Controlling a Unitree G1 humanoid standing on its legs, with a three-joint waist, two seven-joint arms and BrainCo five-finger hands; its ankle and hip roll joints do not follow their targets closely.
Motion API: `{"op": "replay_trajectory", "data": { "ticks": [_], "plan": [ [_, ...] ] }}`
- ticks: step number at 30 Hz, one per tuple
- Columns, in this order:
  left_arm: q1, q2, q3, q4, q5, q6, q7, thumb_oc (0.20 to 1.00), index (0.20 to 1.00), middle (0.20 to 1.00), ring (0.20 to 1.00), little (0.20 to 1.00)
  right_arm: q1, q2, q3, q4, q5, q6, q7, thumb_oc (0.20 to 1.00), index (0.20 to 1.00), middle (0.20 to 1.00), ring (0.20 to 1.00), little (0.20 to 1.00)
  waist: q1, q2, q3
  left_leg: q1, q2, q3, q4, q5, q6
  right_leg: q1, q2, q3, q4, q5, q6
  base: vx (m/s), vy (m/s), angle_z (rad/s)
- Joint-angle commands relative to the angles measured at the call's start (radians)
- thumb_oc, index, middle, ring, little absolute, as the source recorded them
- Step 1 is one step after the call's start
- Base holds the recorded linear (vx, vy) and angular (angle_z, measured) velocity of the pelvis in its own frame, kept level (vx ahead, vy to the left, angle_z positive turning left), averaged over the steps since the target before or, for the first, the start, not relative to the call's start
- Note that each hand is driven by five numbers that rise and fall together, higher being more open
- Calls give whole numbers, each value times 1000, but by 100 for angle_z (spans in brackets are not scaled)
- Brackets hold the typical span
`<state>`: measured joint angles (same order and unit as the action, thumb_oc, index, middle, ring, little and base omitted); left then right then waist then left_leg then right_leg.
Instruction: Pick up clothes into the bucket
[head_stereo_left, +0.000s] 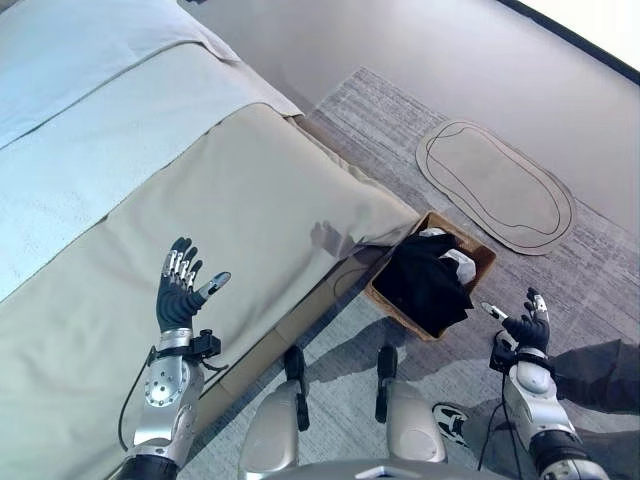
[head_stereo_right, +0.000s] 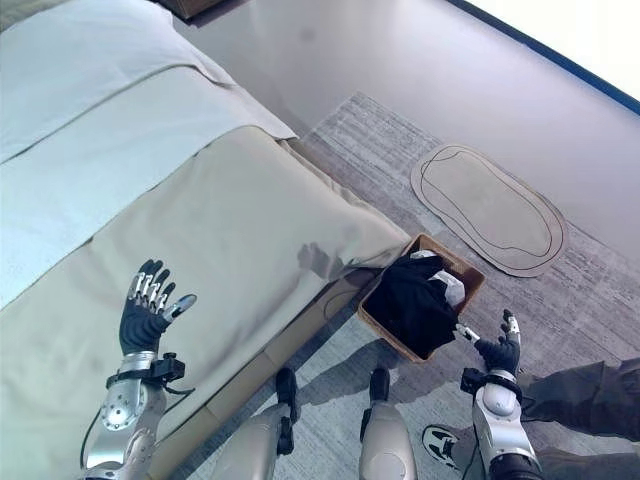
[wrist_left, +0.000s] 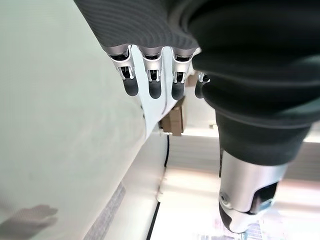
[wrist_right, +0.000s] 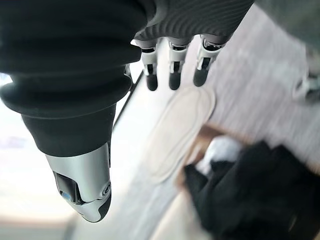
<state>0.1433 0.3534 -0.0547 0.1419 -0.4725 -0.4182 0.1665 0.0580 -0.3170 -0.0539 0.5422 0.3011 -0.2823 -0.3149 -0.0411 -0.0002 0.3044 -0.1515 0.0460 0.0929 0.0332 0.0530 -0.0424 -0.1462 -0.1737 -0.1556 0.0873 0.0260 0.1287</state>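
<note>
Beside the bed's (head_stereo_left: 250, 200) corner, clothes (head_stereo_left: 425, 280) overfilled the basket (head_stereo_left: 482, 257); both released hands, left (head_stereo_left: 178, 290) and right (head_stereo_left: 525, 325), held nothing, so the heap might spill.

silver-grey arms, dark ribbed hand (head_stereo_left: 178, 297) covers, dark-tipped silver fingers.

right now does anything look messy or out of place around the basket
The black garment is heaped in the brown basket on the floor beside the bed and bulges over its near rim rather than lying fully inside. White clothing shows beneath it. Nothing looks spilled or damaged.
</note>
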Motion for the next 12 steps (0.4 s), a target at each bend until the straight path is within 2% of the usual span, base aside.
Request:
{"op": "replay_trajectory", "data": {
  "ticks": [1,3,6,12],
  "plan": [
    [14,21,28,-12,42,-26,-29,1000,1000,1000,1000,1000,7,-20,17,-70,20,-68,54,1000,1000,1000,1000,1000,-6,-26,-73,-17,37,-30,-34,52,-25,18,-54,-36,-50,69,49,37,-40,8],
    [49,20,23,-8,114,-21,-24,1000,1000,1000,1000,1000,84,5,25,-133,31,-71,95,1000,1000,1000,1000,1000,-7,-27,-108,28,46,-35,-80,71,-33,58,-34,-52,-57,54,47,38,-33,15],
    [59,21,4,37,199,-16,-2,1000,1000,1000,1000,1000,115,43,59,-135,60,-73,108,1000,1000,1000,1000,1000,-5,-30,-137,69,55,-31,-103,74,-37,93,-19,-61,-61,41,45,29,-16,9],
    [65,-32,-23,74,160,-7,-1,1000,1000,1000,1000,1000,98,65,173,-126,44,-51,131,1000,1000,1000,1000,1000,18,-38,-172,110,60,-31,-102,63,-34,140,-7,-61,-78,29,36,8,-6,3]
  ]
}}
